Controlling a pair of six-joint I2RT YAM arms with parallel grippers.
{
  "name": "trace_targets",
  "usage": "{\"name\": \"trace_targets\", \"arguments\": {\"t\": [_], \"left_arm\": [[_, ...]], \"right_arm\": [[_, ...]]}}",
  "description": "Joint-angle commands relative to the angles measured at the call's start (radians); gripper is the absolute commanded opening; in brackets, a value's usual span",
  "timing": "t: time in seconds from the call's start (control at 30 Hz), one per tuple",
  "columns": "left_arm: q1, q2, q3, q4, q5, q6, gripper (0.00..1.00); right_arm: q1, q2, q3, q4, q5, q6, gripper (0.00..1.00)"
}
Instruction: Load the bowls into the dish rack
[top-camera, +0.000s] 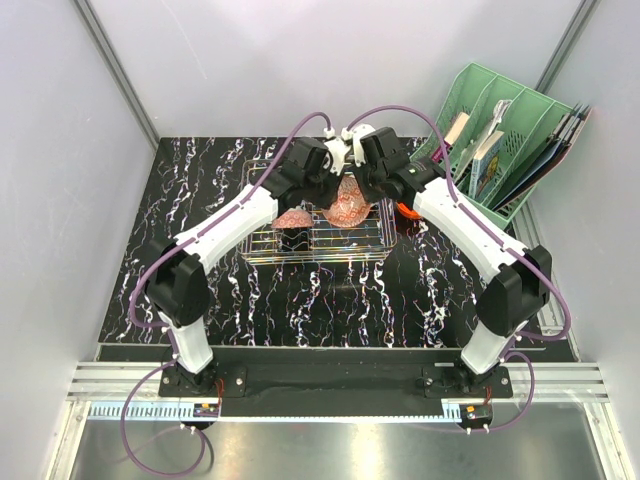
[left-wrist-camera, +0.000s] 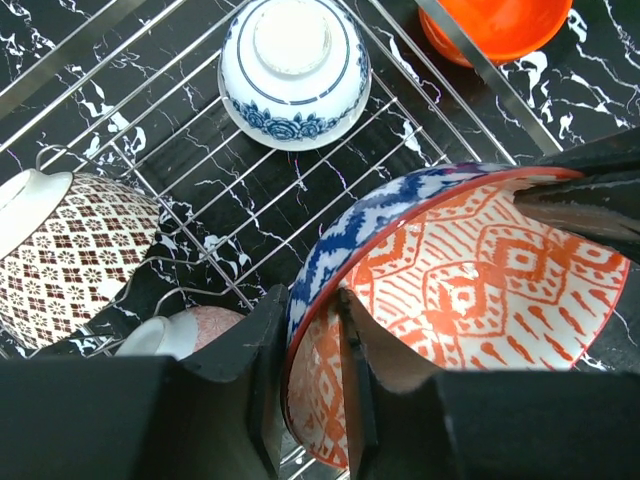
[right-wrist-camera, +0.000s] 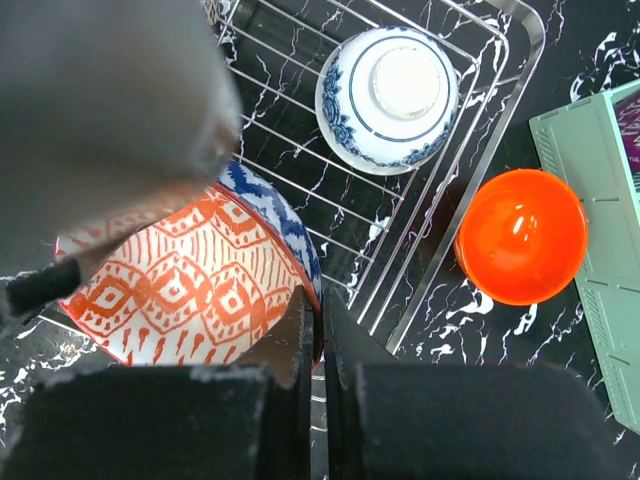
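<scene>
Pinching patterned bowl (left-wrist-camera: 470, 270), L hand (left-wrist-camera: 312, 315), wire rack (left-wrist-camera: 490, 80)

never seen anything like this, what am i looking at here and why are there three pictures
Two robot arms stand on a rail in front of a black marbled table, each ending in a two-finger gripper. One picture looks down from above; the other two come from cameras on the wrists, so the dark shapes are the arms' own fingers. A wire dish rack holds a blue-and-white bowl, a maroon-checked bowl and a pink bowl. An orange bowl sits outside it, near a green file organiser. The left gripper and the right gripper both pinch the rim of one patterned bowl, blue outside, orange inside.
</scene>
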Motion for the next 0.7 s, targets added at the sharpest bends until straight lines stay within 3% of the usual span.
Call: {"name": "trace_targets", "arguments": {"t": [0.0,0.03,0.13,0.33,0.53,0.67], "left_arm": [[-0.030,0.003,0.026,-0.011,-0.010,0.058,0.00],[-0.028,0.000,0.021,-0.012,-0.007,0.061,0.00],[-0.028,-0.014,0.003,-0.009,0.004,0.068,0.00],[-0.014,-0.031,-0.018,0.008,0.021,0.066,0.00],[0.018,-0.052,-0.032,0.020,0.019,0.066,0.00],[0.071,-0.083,-0.048,0.035,0.057,0.045,0.00]], "right_arm": [[0.023,-0.013,0.076,0.075,-0.012,-0.016,0.13],[0.023,-0.016,0.074,0.075,-0.016,-0.021,0.20],[0.023,-0.022,0.067,0.075,-0.027,-0.030,0.24],[0.022,-0.019,0.071,0.073,-0.039,-0.033,0.24],[0.014,-0.043,0.070,0.065,-0.032,-0.056,0.42],[-0.032,-0.088,0.053,0.064,-0.129,-0.041,0.53]]}}
